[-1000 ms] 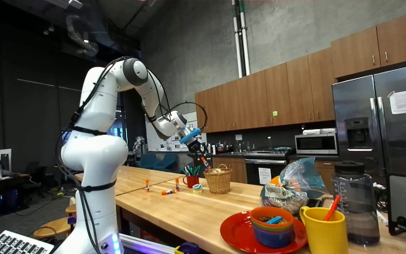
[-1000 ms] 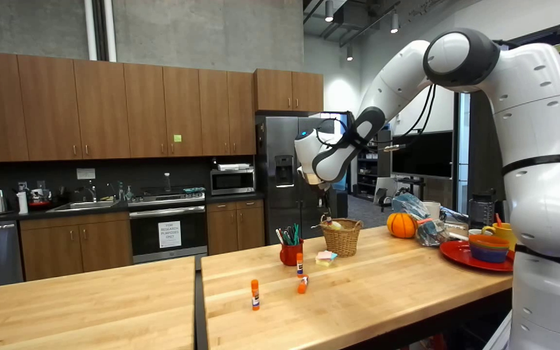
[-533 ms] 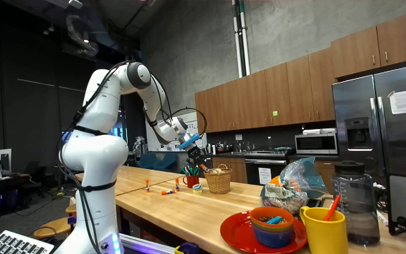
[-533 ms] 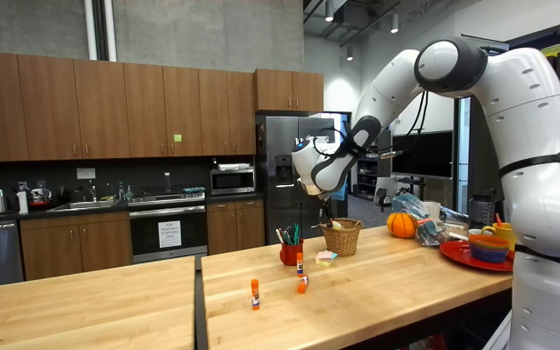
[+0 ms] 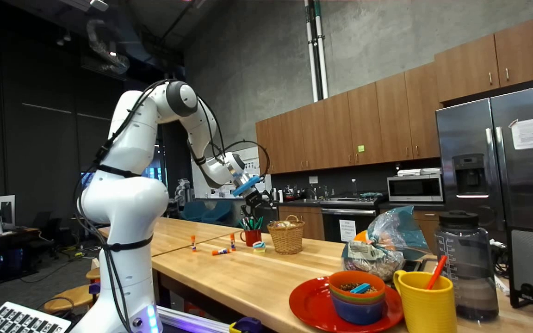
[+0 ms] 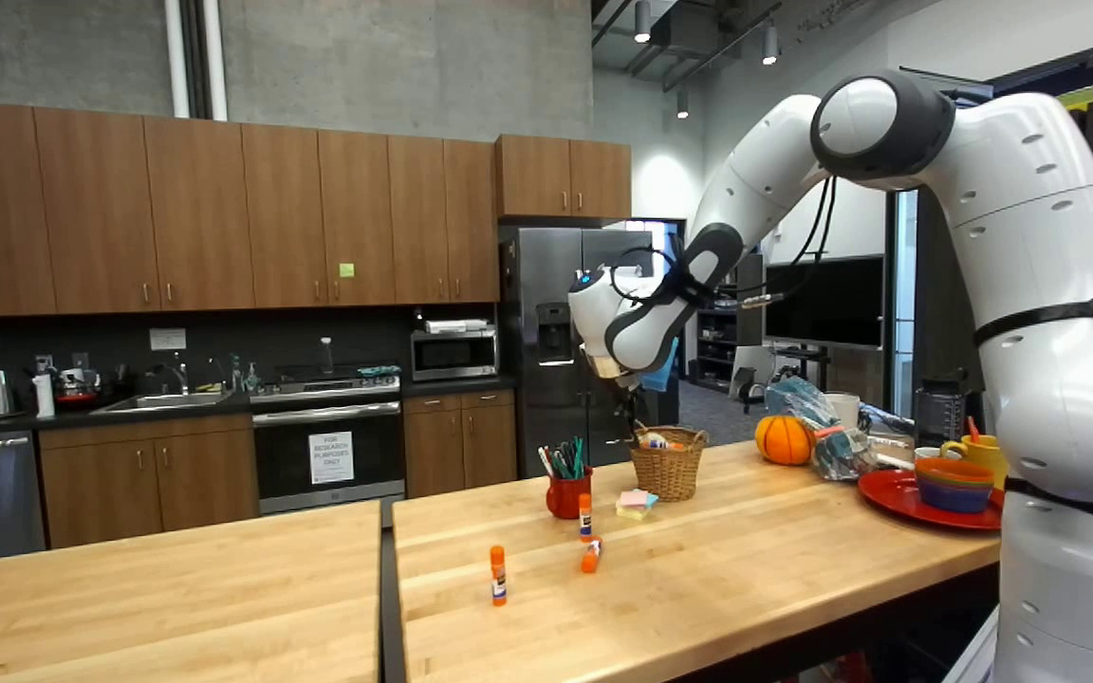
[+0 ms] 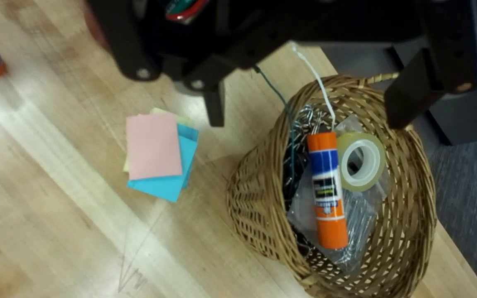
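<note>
One glue stick (image 7: 327, 190) lies in the wicker basket (image 7: 259, 194), on top of a clear packet (image 7: 360, 223), with a roll of tape (image 7: 374, 163) just to its right in the wrist view and metal clips (image 7: 304, 118) by the basket's left wall. The claw (image 7: 307, 122) is spread wide above, one of its fingers (image 7: 215, 107) left of the basket's rim and the other over the right rim. In an exterior view a red mug (image 6: 565, 497) stands left of the basket with pens (image 6: 565, 459) upright in it, and sticky notes (image 6: 637, 505) lie on the desk (image 6: 727, 569) on the basket's near side. In an exterior view, near and right, stacked bowls (image 5: 356, 305) rest on a red plate (image 5: 306, 300), the top one holding brown bits (image 5: 347, 287) and a blue clip (image 5: 360, 288); the yellow mug (image 5: 428, 305) beside them holds a red stick (image 5: 436, 273). A second ago the claw is pinching this glue stick at a slant over the basket; now the stick lies loose inside, and the arm (image 5: 123, 199) sits a little lower. Two upright glue sticks (image 6: 498, 575) and a lying glue stick (image 6: 591, 554), left of the basket, keep their places.
</note>
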